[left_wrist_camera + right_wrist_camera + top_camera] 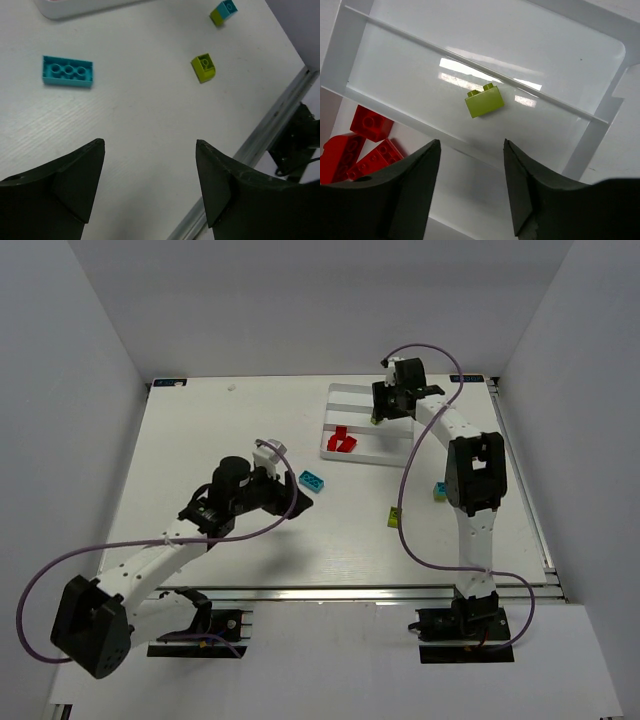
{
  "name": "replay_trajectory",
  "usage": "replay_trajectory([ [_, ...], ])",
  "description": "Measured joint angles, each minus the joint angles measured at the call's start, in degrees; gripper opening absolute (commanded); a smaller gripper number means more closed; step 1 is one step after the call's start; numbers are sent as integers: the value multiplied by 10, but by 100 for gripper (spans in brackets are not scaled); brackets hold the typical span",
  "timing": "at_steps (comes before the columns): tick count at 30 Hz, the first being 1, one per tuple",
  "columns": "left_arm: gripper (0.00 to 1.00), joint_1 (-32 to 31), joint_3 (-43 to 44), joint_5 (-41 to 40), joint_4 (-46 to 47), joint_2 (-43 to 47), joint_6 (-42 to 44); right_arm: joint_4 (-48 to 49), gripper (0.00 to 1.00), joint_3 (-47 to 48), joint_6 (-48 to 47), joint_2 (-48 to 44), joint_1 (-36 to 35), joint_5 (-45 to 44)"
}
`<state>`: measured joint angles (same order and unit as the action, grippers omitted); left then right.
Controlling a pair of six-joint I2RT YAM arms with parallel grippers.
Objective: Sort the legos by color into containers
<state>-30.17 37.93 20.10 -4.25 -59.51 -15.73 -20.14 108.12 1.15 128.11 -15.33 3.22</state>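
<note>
Two arms, the left arm [150, 560] and the right arm [470, 480], are reaching over a white counter [200, 440] that is sitting between pale grey walls [90, 360], with a metal rail [330, 590] running along its near edge. Toward the far right, the white tray [345, 390] is lying flat, and the right hand [471, 150] is hanging above it with its jaws apart and nothing between them. Beneath that hand, one yellow-green brick [484, 101] is resting in the middle compartment, just beside a ridge [420, 40]; red bricks [370, 123] are clustering in the neighbouring compartment. Nearer the counter's centre, the left hand [150, 145] is hovering wide and empty, a cyan brick [67, 71] lying on the bare counter ahead of it. Farther off, a second yellow-green brick [204, 67] and a small cyan-and-green stack [223, 12] are lying loose near the right arm.
</note>
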Motion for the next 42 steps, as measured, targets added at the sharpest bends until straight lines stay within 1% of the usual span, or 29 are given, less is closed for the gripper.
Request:
replay_trajectory([
  [1, 80, -9, 0, 2, 8, -15, -16, -3, 43, 0, 1, 0, 2, 3],
  [3, 77, -31, 3, 2, 21, -42, -47, -5, 25, -11, 2, -9, 9, 13],
  [4, 71, -49, 12, -3, 24, -61, -66, 3, 5, -41, 5, -28, 13, 22],
  [5, 67, -64, 22, -7, 28, -80, -81, 3, 0, -79, 4, -59, 19, 30],
  [6, 63, -83, 38, -17, 28, -103, -96, 3, 0, -127, 9, -98, 26, 44],
  [7, 55, -103, 59, -31, 27, -130, -113, 0, 0, -171, 11, -143, 35, 60],
  [8, 51, -124, 86, -52, 23, -163, -129, 5, 0, -212, 12, -186, 46, 83],
  [9, 50, -146, 116, -70, 22, -198, -146, 1, 13, -250, 12, -238, 63, 106],
  [10, 51, -168, 148, -92, 13, -232, -159, 2, 36, -272, 11, -269, 75, 136],
  [11, 55, -189, 178, -113, 7, -268, -170, 1, 65, -305, 13, -331, 101, 159],
  [12, 60, -211, 214, -139, -5, -307, -184, -1, 89, -325, 10, -374, 122, 182],
  [14, 70, -253, 284, -190, -32, -381, -207, -1, 89, -355, 2, -447, 169, 231],
  [16, 74, -288, 358, -243, -70, -455, -223, -2, 89, -383, -2, -502, 208, 271],
  [17, 78, -306, 399, -269, -95, -492, -230, -5, 89, -397, -2, -522, 226, 288],
  [18, 79, -318, 432, -290, -112, -524, -234, -7, 89, -414, -2, -542, 245, 305],
  [21, 80, -355, 536, -369, -181, -613, -248, -12, 89, -469, -3, -592, 288, 343],
  [23, 80, -372, 583, -407, -212, -654, -253, -20, 89, -499, -2, -618, 309, 369],
  [26, 80, -388, 627, -454, -254, -693, -257, -27, 89, -509, -2, -628, 334, 401],
  [29, 79, -393, 643, -490, -278, -714, -261, -26, 89, -509, -2, -628, 353, 427],
  [33, 69, -393, 643, -525, -287, -718, -267, -24, 87, -515, -3, -631, 371, 455],
  [36, 59, -393, 646, -541, -280, -723, -267, -25, 85, -527, -3, -635, 382, 474],
  [38, 41, -393, 648, -547, -273, -726, -268, -25, 84, -531, -3, -637, 388, 486],
  [40, 30, -393, 654, -555, -267, -732, -263, -24, 82, -535, -3, -640, 392, 496],
  [41, 20, -393, 656, -557, -264, -733, -259, -24, 81, -537, -3, -641, 394, 501],
  [42, 17, -392, 656, -557, -261, -734, -256, -24, 79, -538, -5, -642, 395, 505],
])
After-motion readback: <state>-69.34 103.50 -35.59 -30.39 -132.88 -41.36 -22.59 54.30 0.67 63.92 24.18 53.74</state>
